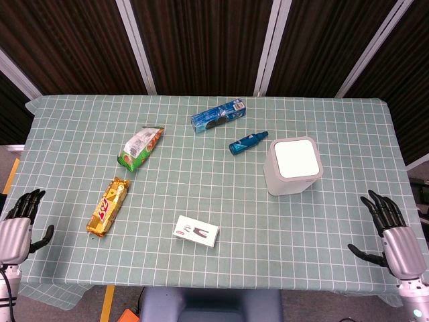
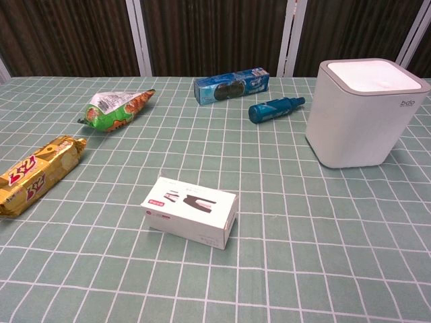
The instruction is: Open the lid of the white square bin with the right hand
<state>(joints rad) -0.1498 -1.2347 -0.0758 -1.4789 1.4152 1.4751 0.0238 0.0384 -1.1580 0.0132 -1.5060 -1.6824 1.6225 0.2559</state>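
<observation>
The white square bin stands right of the table's centre with its flat lid down. The chest view shows the same bin at the upper right, lid level with the rim. My right hand hovers at the table's near right edge, well short of the bin, fingers spread and holding nothing. My left hand sits at the near left edge, fingers apart and empty. Neither hand appears in the chest view.
A blue bottle lies just left of the bin, with a blue cookie box behind it. A green snack bag, a gold wafer pack and a small white carton lie on the green checked cloth.
</observation>
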